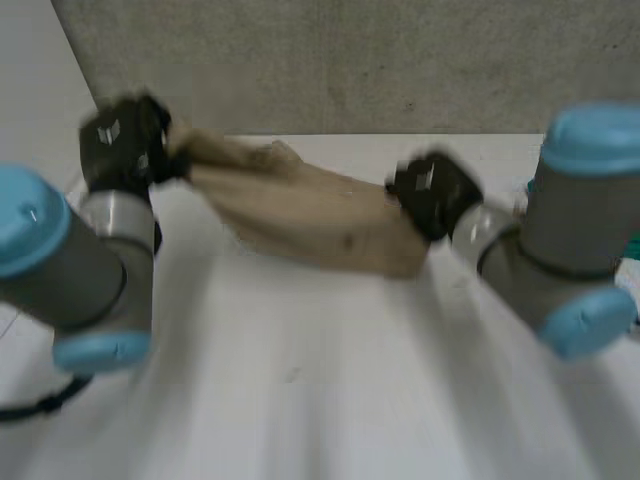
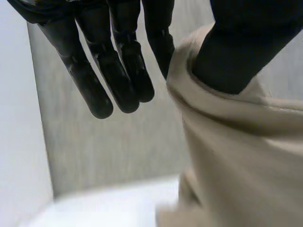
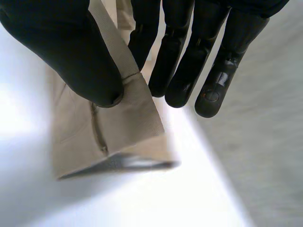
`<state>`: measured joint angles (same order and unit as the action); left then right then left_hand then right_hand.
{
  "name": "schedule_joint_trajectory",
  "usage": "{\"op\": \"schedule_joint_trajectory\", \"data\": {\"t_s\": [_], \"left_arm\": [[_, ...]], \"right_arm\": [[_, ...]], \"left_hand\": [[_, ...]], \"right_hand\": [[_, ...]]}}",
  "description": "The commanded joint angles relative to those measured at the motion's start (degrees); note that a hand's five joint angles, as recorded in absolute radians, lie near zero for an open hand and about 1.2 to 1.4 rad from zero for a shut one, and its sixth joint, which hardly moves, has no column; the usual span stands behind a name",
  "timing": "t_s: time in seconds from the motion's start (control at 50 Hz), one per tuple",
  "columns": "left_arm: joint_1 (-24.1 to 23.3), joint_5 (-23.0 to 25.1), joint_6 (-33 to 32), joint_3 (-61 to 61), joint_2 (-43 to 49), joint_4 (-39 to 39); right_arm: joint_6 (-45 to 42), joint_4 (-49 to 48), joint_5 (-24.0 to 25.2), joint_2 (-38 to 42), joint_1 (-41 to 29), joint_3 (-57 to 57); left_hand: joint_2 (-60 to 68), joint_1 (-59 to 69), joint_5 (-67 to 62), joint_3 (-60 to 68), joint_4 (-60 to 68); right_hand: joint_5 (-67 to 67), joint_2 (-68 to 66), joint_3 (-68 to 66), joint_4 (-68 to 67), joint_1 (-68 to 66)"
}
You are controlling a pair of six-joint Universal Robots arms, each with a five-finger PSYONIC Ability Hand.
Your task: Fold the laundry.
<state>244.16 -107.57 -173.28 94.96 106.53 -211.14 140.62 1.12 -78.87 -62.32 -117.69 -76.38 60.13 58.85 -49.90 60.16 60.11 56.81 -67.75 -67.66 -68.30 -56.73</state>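
A tan cloth [image 1: 300, 212] hangs stretched between my two hands above the far part of the white table [image 1: 300, 390]. My left hand [image 1: 122, 140] holds its left end high. In the left wrist view the thumb presses the cloth [image 2: 236, 151] against one finger, while the other fingers [image 2: 118, 61] stay straight and free. My right hand [image 1: 432, 190] holds the cloth's right end, lower. In the right wrist view the thumb [image 3: 80, 56] pinches a hemmed edge of the cloth [image 3: 118, 118] against a finger, and the cloth's lower edge hangs just over the table.
A grey wall panel [image 1: 350, 60] stands right behind the table's far edge. Both grey arms flank the near part of the table. A small teal thing [image 1: 632, 250] shows at the far right.
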Motion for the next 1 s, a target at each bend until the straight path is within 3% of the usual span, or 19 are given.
{"op": "schedule_joint_trajectory", "data": {"t_s": [0.02, 0.08, 0.16, 0.22, 0.36, 0.44, 0.5, 0.64, 0.72, 0.86, 1.0], "left_arm": [[0.8, 0.25, -0.22, 9.98, 0.61, 2.31], [0.71, 0.86, -0.22, 10.6, 0.09, 5.11], [0.53, 2.88, -0.75, 10.24, -1.57, 6.8], [0.88, 5.25, -0.83, 10.33, -3.51, 6.8], [3.25, 17.9, -4.87, 11.3, -4.92, 6.8], [5.01, 26.34, -11.89, 12.97, -5.19, 7.06], [5.81, 33.19, -21.01, 14.81, -5.28, 7.15], [5.37, 40.84, -34.73, 17.27, -6.68, 8.73], [5.63, 44.1, -39.31, 18.33, -7.73, 10.13], [7.12, 49.03, -41.62, 18.16, -10.46, 16.54], [13.36, 56.06, -43.28, 17.45, -12.57, 25.07]], "right_arm": [[0.09, -4.01, 4.95, -0.78, 0.09, -16.6], [0.27, -7.0, 4.78, -1.66, 0.09, -20.56], [0.8, -8.59, 4.78, -4.38, 0.0, -23.38], [0.97, -8.86, 4.69, -6.23, 0.0, -24.35], [4.83, -11.75, 4.69, -7.64, 1.67, -26.19], [7.21, -11.93, 5.13, -7.64, 2.81, -26.11], [7.74, -12.11, 5.21, -7.64, 2.9, -26.11], [7.74, -12.28, 4.86, -7.55, 3.17, -26.11], [7.74, -12.28, 4.86, -7.55, 3.25, -26.02], [7.83, -12.46, 4.69, -7.55, 3.78, -26.02], [7.83, -12.64, 4.69, -7.55, 4.05, -26.02]], "left_hand": [[-19.76, -18.48, 19.53, -19.79, -19.74], [-38.38, -37.1, 38.15, -38.41, -38.36], [-46.55, -45.27, 46.32, -46.58, -46.53], [-46.55, -45.27, 46.32, -46.58, -46.53], [-45.04, -43.76, 44.81, -45.07, -45.02], [-44.36, -43.08, 44.13, -44.39, -44.35], [-44.03, -42.75, 43.8, -44.05, -44.01], [-37.81, -36.53, 37.58, -37.84, -37.79], [-34.46, -33.17, 34.22, -34.48, -34.44], [-25.87, -24.59, 25.64, -25.89, -25.85], [-25.36, -24.08, 25.13, -25.38, -25.34]], "right_hand": [[13.19, -12.25, -12.34, -11.7, -23.27], [13.19, -12.25, -12.34, -11.7, -23.27], [13.19, -12.25, -12.34, -11.7, -23.27], [13.19, -12.25, -12.34, -11.7, -23.27], [13.19, -12.25, -12.34, -11.7, -23.27], [13.19, -12.25, -12.34, -11.7, -23.27], [13.19, -12.25, -12.34, -11.7, -23.27], [13.19, -12.25, -12.34, -11.7, -23.27], [13.19, -12.25, -12.34, -11.7, -23.27], [13.19, -12.25, -12.34, -11.7, -23.27], [13.19, -12.25, -12.34, -11.7, -23.27]]}}
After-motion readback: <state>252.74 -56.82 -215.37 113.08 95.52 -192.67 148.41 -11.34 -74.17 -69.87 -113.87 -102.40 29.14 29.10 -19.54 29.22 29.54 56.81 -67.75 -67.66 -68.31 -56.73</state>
